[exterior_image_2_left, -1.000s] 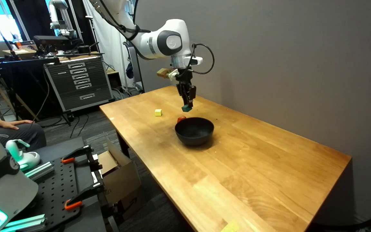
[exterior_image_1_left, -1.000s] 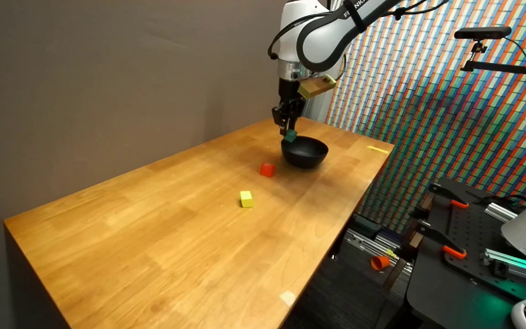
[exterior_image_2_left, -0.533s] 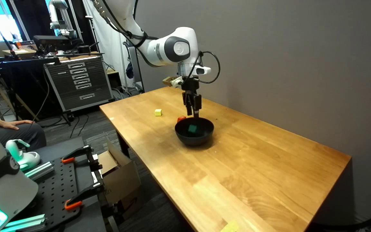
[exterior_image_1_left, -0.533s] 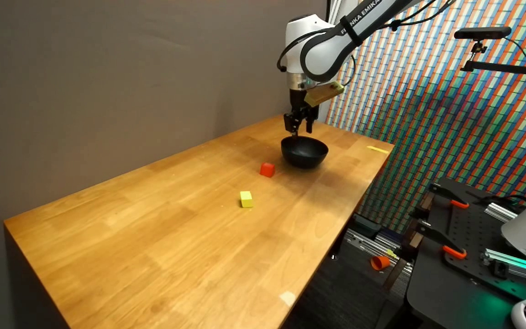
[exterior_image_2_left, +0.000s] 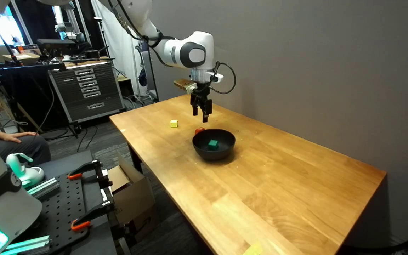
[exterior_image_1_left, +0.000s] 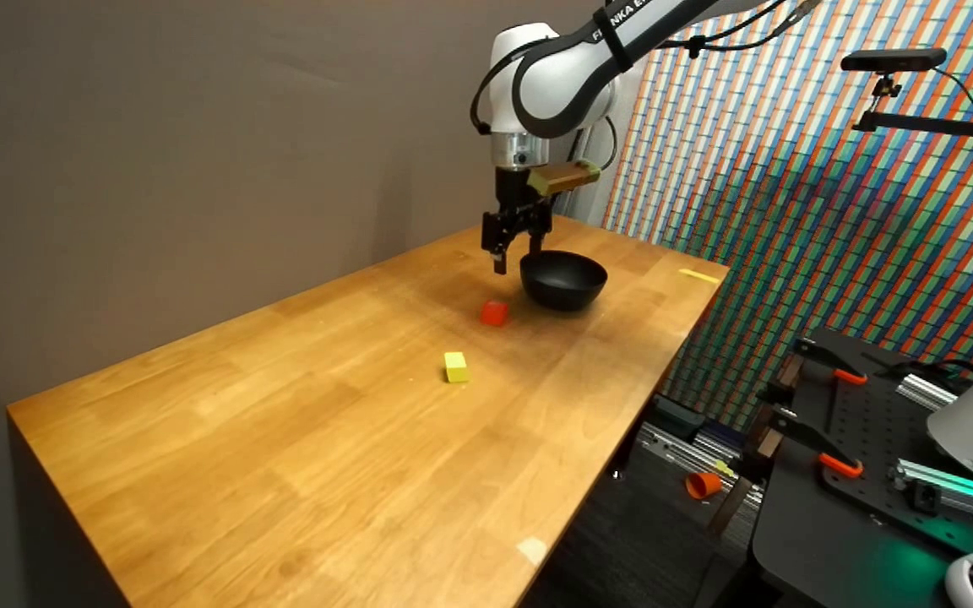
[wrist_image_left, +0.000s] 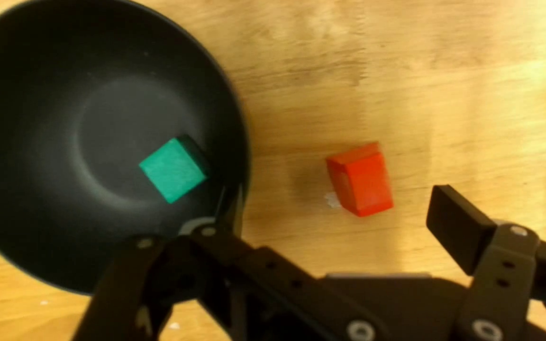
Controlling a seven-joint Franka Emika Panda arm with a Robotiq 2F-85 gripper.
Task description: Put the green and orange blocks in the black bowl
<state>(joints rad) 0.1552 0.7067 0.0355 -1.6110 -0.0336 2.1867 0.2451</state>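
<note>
The green block (exterior_image_2_left: 213,144) rests inside the black bowl (exterior_image_2_left: 211,155), off the centre of its floor in the wrist view; in an exterior view the wall of the bowl (exterior_image_1_left: 562,291) hides it. Just outside the bowl the red-orange block (wrist_image_left: 370,182) sits on the table, partly covered by the bowl's rim in an exterior view, where only the top of the orange block (exterior_image_2_left: 199,130) shows. My gripper (exterior_image_1_left: 518,259) hangs above the table beside the bowl, fingers spread and holding nothing. In the wrist view the orange block lies below and ahead of the gap between the fingers (wrist_image_left: 460,227).
A small yellow cube (exterior_image_1_left: 456,368) stands on the table beyond the orange block; only its edge enters the wrist view. A wall (exterior_image_1_left: 241,169) runs along one long side of the wooden table (exterior_image_1_left: 326,473).
One second ago the gripper held the green block over the bowl's edge. It has opened, the block has dropped into the bowl, and the gripper has since shifted off the bowl.
</note>
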